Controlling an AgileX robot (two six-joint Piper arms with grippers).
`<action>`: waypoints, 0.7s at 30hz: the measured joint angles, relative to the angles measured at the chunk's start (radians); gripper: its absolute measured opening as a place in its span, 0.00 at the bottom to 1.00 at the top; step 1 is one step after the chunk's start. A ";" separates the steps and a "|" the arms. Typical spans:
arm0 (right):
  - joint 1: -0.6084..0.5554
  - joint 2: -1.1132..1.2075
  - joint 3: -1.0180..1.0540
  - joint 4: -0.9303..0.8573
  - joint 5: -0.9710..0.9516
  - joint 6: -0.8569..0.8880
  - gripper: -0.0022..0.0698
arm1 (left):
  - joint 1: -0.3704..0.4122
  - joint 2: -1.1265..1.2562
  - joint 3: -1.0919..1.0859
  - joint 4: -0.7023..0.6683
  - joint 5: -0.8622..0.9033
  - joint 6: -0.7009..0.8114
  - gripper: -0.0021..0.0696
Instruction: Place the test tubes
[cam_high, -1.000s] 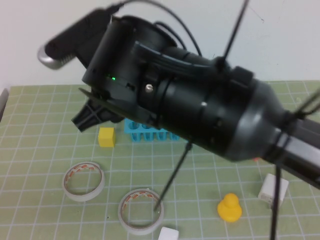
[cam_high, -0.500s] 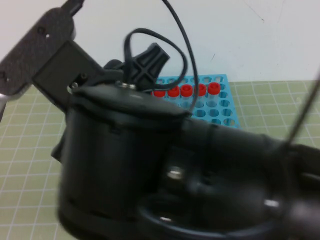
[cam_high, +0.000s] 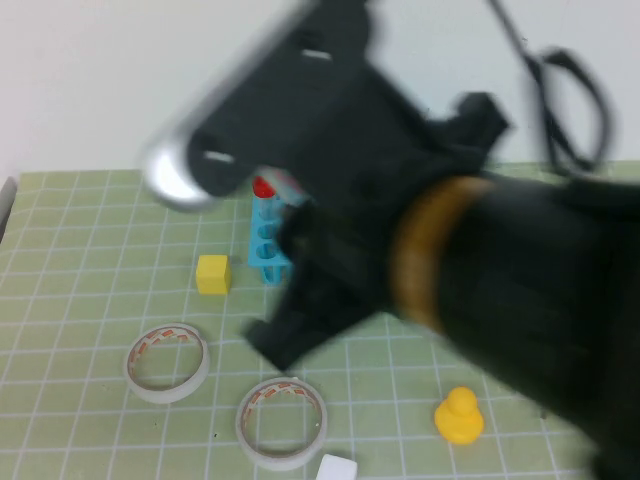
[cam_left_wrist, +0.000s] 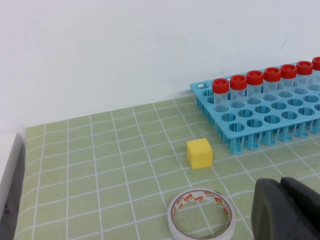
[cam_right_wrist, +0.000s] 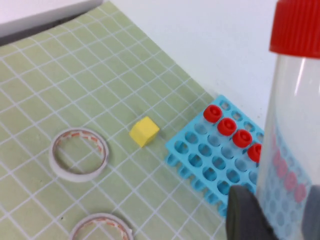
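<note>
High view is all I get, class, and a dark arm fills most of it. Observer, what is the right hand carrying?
Observer: The right hand is shut on a clear test tube with a red cap, above the mat.
Operator: How full is the rack?
Observer: The blue rack has one row of red-capped tubes a little in from the edge by the white wall; the other rows in view show empty holes.
Operator: And the left hand?
Observer: The left hand is shut and empty, near a tape roll, short of the rack.
</note>
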 joint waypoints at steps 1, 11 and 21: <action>0.000 -0.028 0.035 -0.003 -0.020 0.007 0.35 | 0.000 0.000 0.000 0.000 0.000 0.000 0.03; 0.000 -0.272 0.428 -0.196 -0.319 0.309 0.35 | 0.000 0.000 0.061 -0.020 -0.039 -0.019 0.03; 0.000 -0.180 0.602 -0.743 -0.412 0.887 0.35 | 0.000 0.000 0.061 -0.386 -0.143 0.018 0.03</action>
